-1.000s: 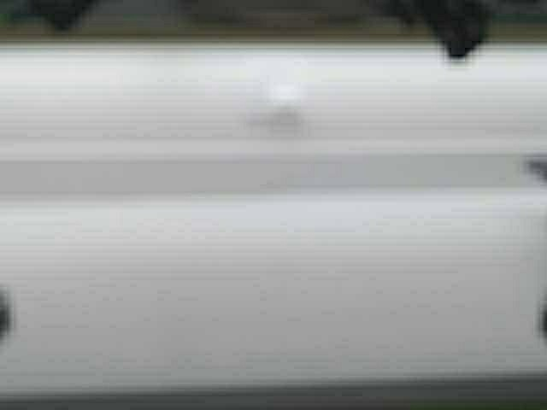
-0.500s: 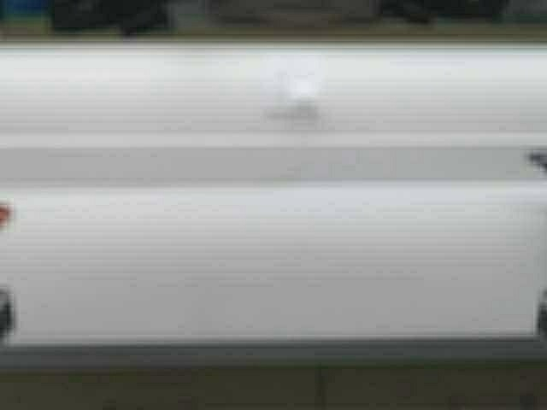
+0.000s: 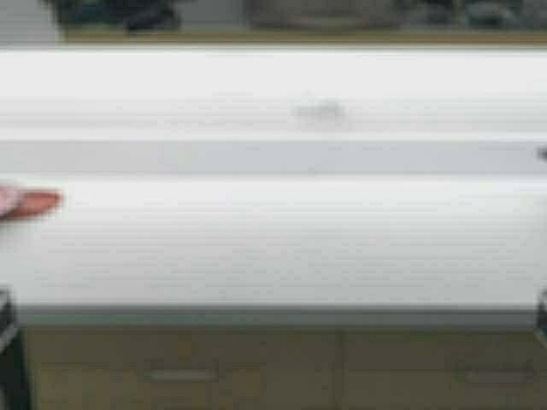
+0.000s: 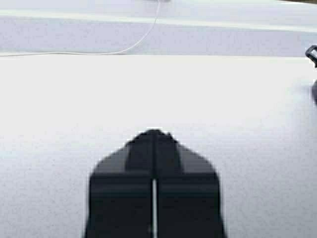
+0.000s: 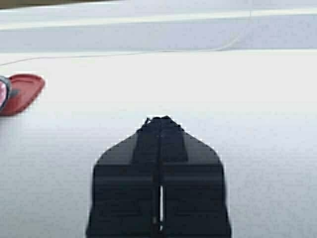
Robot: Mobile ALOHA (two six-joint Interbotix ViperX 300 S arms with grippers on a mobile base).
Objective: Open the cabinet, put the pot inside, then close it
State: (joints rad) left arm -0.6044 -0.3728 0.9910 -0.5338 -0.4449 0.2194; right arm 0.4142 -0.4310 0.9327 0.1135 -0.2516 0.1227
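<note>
**White tabletop, both grippers closed and empty; pot and wall cabinet not shown**

Item 1, far left. A red object (image 3: 30, 203) lies on the tabletop (image 3: 273, 248) at the left edge of the high view, its long axis running along the counter and its rounded end pointing toward the middle. The right wrist view shows it more plainly as a flat red piece (image 5: 22, 91) with something pale and pinkish beside it at the frame edge; what it is cannot be told. The left wrist view does not show it.

Item 2, left gripper (image 4: 154, 136). Fingers pressed together with only a hairline seam between them, holding nothing, over bare white tabletop. A thin white cord (image 4: 143, 37) curves across the far part of the surface in this view; the high view does not resolve it.

Item 3, centre. A raised pale step runs across the tabletop as a grey band (image 3: 273, 158). Below the front edge are tan drawer fronts (image 3: 184, 371) with bar handles, seen in the high view only.

Item 4, right gripper (image 5: 161, 121). Fingers closed tight, empty, over the same white surface. A thin cord (image 5: 148, 50) shows here too.

Item 5, far right. A dark part (image 4: 312, 54) sits at the edge of the left wrist view; unidentifiable.

Pot and wall cabinet: in none of the three views, so position and heading cannot be told.
</note>
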